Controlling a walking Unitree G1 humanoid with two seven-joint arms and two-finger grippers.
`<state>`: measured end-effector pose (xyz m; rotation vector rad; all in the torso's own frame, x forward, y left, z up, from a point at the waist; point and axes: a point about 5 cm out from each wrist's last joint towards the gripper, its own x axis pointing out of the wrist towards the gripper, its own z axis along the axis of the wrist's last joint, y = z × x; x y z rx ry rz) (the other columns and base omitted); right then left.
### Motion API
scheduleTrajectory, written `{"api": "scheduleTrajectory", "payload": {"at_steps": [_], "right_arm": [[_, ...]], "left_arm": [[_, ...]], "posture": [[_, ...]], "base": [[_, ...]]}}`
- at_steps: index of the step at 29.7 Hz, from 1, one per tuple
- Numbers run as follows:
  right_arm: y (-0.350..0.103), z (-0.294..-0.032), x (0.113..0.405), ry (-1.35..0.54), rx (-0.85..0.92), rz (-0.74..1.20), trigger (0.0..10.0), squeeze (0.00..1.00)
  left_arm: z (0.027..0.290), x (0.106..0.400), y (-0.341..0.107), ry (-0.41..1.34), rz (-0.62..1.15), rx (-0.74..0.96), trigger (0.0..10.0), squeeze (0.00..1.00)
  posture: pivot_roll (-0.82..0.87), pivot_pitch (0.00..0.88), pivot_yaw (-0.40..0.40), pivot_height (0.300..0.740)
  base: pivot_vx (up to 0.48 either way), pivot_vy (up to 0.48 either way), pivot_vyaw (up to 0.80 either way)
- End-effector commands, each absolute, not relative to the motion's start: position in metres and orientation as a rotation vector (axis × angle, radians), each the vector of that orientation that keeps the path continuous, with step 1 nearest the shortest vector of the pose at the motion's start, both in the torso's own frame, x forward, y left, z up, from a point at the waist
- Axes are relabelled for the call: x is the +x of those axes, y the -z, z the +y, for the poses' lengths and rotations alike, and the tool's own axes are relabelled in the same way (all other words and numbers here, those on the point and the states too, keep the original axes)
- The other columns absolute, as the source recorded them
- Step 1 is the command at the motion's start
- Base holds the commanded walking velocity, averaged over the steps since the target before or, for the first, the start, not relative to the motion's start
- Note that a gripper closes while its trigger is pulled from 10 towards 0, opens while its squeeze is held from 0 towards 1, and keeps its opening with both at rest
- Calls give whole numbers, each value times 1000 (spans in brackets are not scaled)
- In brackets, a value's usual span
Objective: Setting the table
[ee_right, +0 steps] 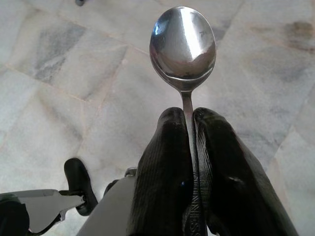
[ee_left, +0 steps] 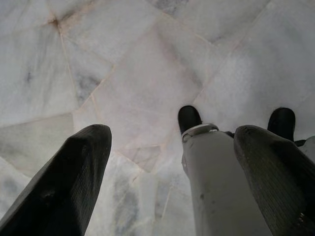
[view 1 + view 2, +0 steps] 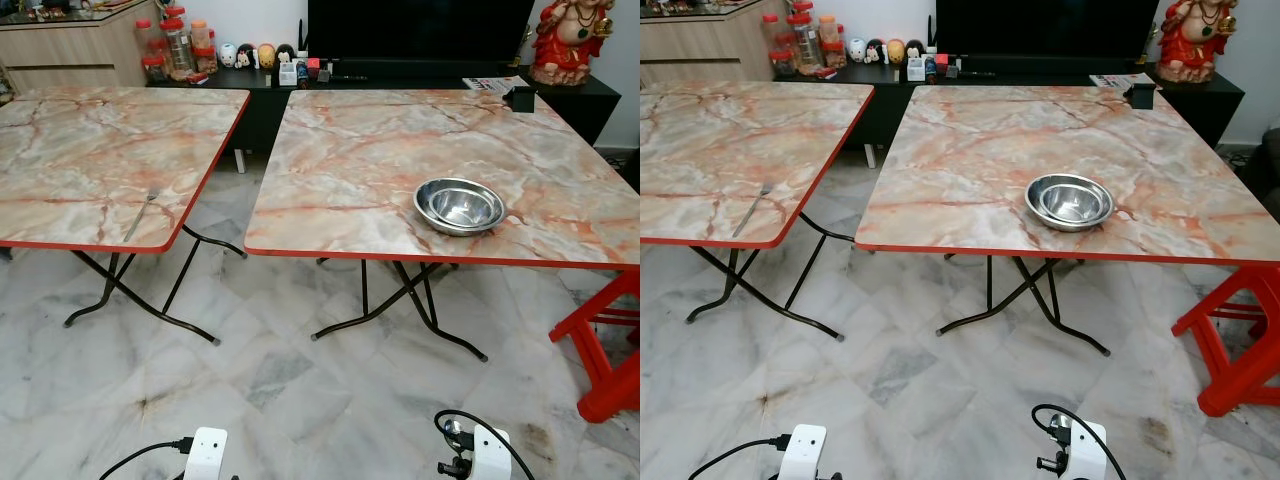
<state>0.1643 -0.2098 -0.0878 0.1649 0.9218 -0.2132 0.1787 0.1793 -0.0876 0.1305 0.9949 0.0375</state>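
Two nested steel bowls (image 3: 459,205) stand near the front edge of the right marble-top table (image 3: 360,160). A fork (image 3: 140,216) lies near the front edge of the left table (image 3: 80,150). In the right wrist view my right gripper (image 1: 189,147) is shut on the handle of a steel spoon (image 1: 183,44), whose bowl sticks out past the fingertips over the floor. My left gripper (image 2: 172,162) is open, its fingers (image 2: 64,182) wide apart above the floor tiles with nothing between them. Both arms hang low, with their white wrists (image 3: 205,452) at the bottom of the eye views.
A gap of marble floor (image 3: 215,200) separates the two folding tables. A red plastic stool (image 3: 610,340) stands at the right by the right table. Behind are a black TV cabinet (image 3: 300,90) with jars and figurines, and a small black box (image 3: 520,98) on the right table's far corner.
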Motion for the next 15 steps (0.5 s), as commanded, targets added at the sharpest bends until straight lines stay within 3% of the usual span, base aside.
{"api": "scheduleTrajectory", "payload": {"at_steps": [1, 7, 15], "right_arm": [[88, -210, 163, 223, 168, 922, 10000, 0], [88, -210, 163, 226, 166, 926, 10000, 0], [88, -210, 164, 227, 153, 936, 10000, 0]], "left_arm": [[183, 178, 87, -56, 995, 116, 10000, 0], [185, 178, 87, -55, 998, 124, 10000, 0], [183, 180, 87, -44, 1000, 130, 10000, 0]], "posture": [[-57, 0, -5, 740], [-61, 0, -3, 740], [-62, 0, -5, 740]], "base": [[0, 0, 0], [0, 0, 0], [323, 0, 0]]}}
